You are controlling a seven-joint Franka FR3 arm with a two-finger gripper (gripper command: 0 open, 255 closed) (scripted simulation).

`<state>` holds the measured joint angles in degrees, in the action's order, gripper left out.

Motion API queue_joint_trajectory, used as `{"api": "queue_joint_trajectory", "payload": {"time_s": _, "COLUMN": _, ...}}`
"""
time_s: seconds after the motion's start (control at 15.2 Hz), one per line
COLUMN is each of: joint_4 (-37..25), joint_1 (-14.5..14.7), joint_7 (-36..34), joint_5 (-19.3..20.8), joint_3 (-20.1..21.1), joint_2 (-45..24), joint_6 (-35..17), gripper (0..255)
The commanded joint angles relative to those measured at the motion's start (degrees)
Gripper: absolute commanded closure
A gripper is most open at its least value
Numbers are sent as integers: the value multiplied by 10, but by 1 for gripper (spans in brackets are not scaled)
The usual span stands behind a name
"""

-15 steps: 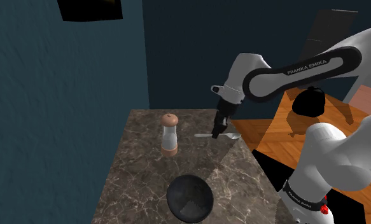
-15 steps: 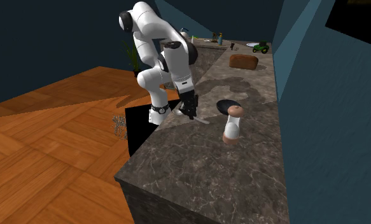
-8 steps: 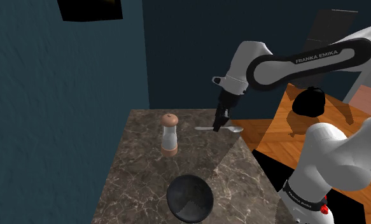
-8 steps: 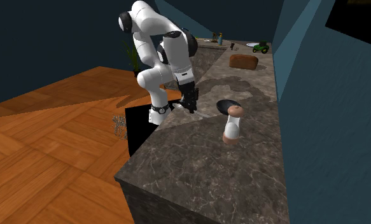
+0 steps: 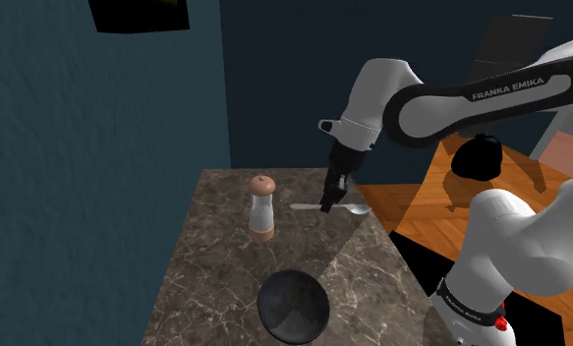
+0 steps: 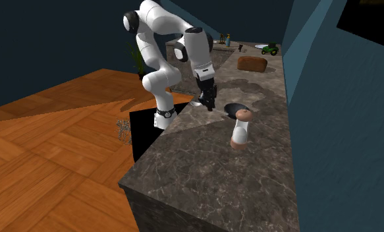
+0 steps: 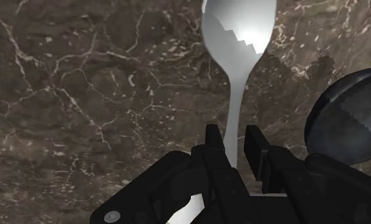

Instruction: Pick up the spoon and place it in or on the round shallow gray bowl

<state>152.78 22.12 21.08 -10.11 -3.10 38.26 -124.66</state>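
Observation:
A silvery spoon (image 5: 345, 209) hangs level above the marble counter, clasped at its handle by my black gripper (image 5: 326, 205), which is shut on it. In the wrist view the spoon (image 7: 237, 38) runs out from between the fingers (image 7: 214, 147), bowl end away from the hand. The round dark bowl (image 5: 293, 305) rests on the counter near the front edge in the shoulder view, well below the gripper in the picture. From the second exterior view the gripper (image 6: 208, 105) hovers just left of the bowl (image 6: 235, 109). The bowl's rim (image 7: 349, 121) shows beside the fingers.
A white pepper mill with a brown cap (image 5: 261, 207) stands upright on the marble counter (image 5: 215, 275), to the shoulder view's left of the gripper. A teal wall backs the counter. Further along the counter lie a brown loaf (image 6: 252, 63) and a small green toy (image 6: 271, 48).
The gripper has lifted the spoon off the counter and carried it a little toward the shoulder view's left. In the second exterior view it moved right, closer to the bowl.

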Motion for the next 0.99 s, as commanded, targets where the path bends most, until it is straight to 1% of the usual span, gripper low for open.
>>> {"api": "queue_joint_trajectory", "payload": {"time_s": 0.0, "joint_4": 2, "joint_1": 14, "joint_7": -31, "joint_5": -12, "joint_3": 27, "joint_2": 2, "joint_6": -5, "gripper": 255}}
{"api": "queue_joint_trajectory", "payload": {"time_s": 0.53, "joint_4": -43, "joint_1": 64, "joint_7": -149, "joint_5": -51, "joint_3": 130, "joint_2": -53, "joint_6": -35, "gripper": 255}}
{"api": "queue_joint_trajectory", "payload": {"time_s": 0.92, "joint_4": -105, "joint_1": 83, "joint_7": -238, "joint_5": -55, "joint_3": 204, "joint_2": -119, "joint_6": -55, "gripper": 255}}
